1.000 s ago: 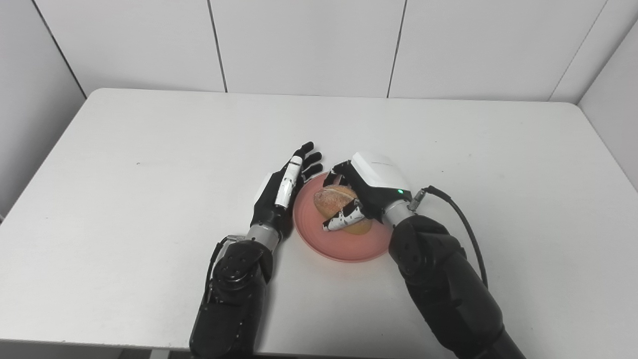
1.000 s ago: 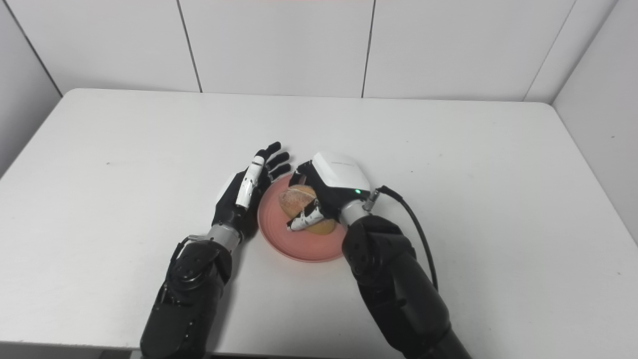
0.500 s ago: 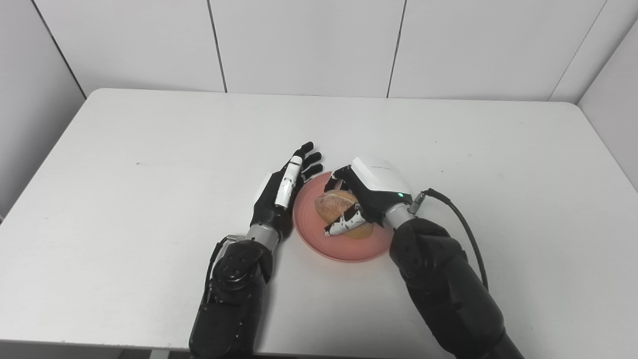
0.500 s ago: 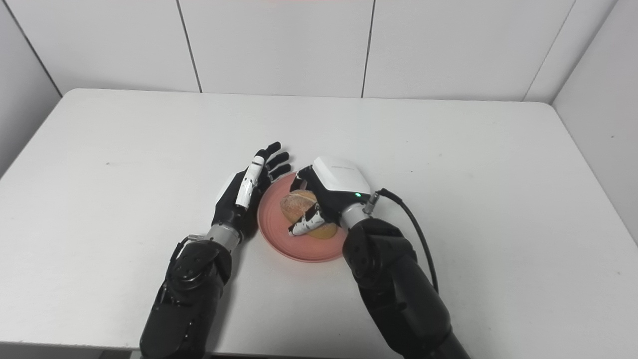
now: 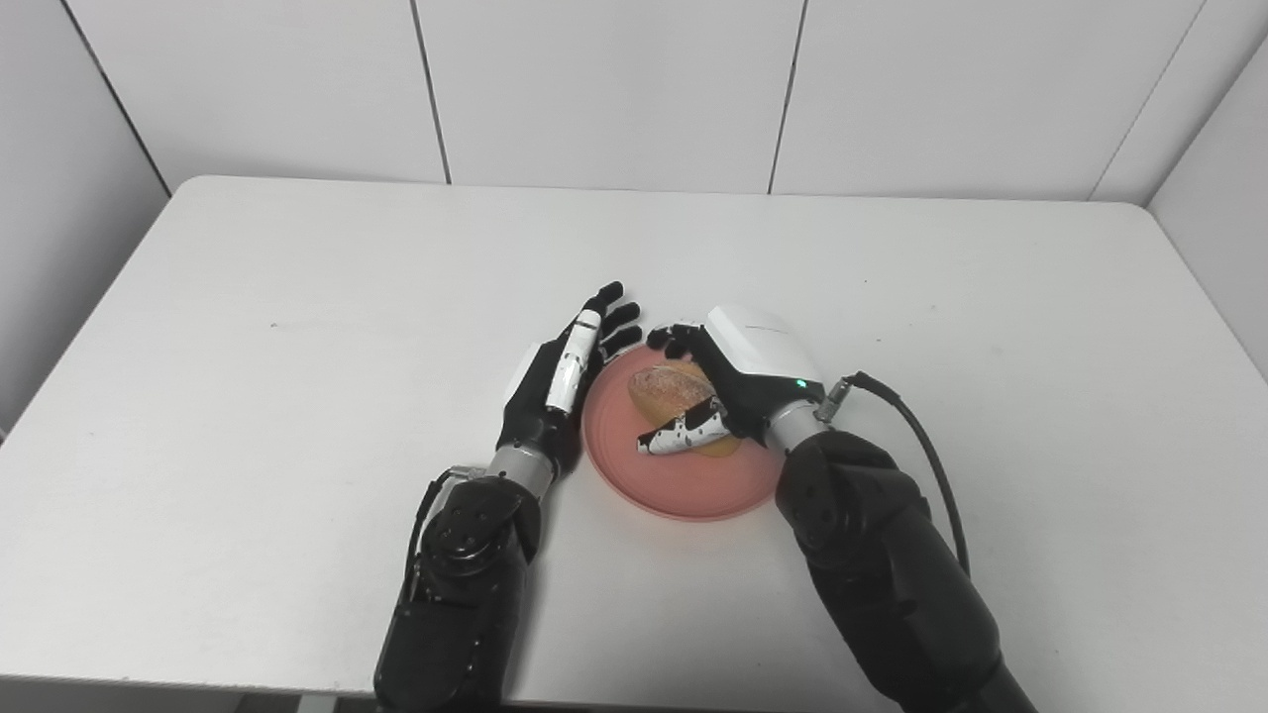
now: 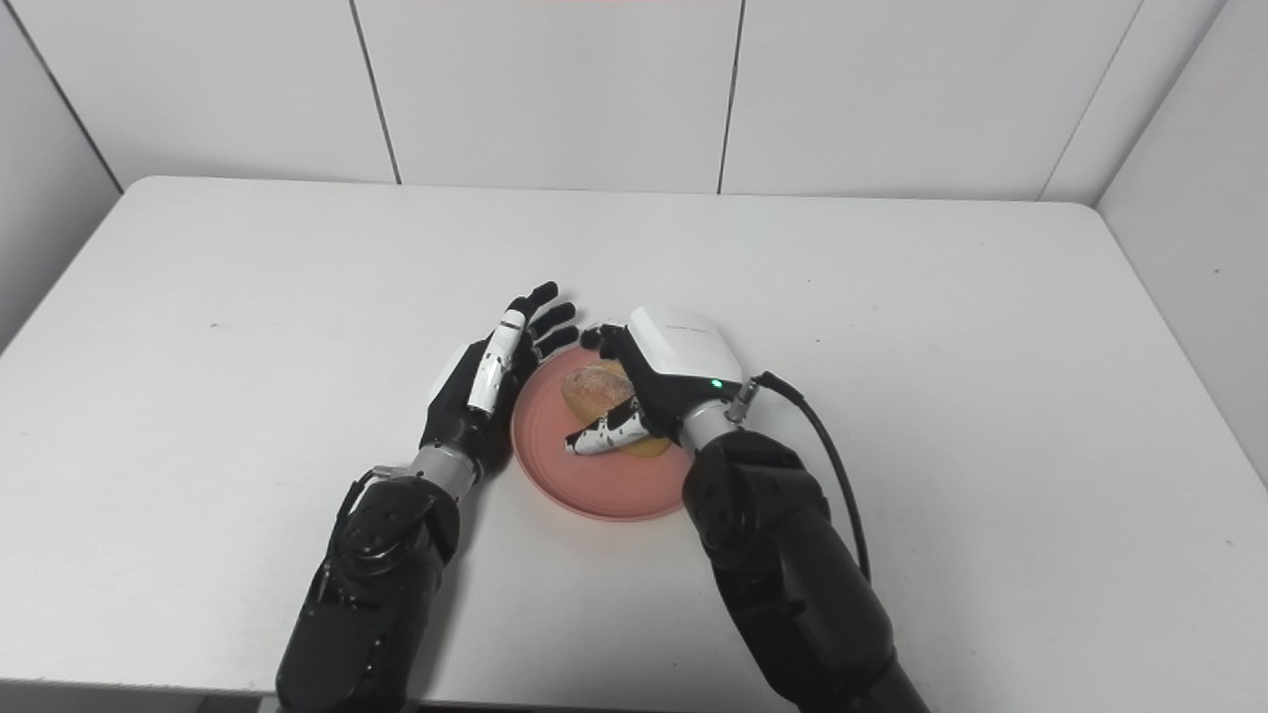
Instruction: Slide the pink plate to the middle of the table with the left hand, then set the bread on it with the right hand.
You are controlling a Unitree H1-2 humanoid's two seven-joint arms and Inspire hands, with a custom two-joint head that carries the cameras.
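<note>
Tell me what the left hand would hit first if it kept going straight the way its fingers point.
Probably nothing: the left hand points away and slightly right, past the pink plate; beyond lies bare table. The right hand seems just off that line.

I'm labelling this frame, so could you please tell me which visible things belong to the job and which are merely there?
Part of the job:
- round pink plate
- brown crusty bread roll, on the plate
- left hand, open beside the plate's left rim
- right hand, around the bread; grip unclear

Merely there:
- white table
- black cable at the right wrist
</note>
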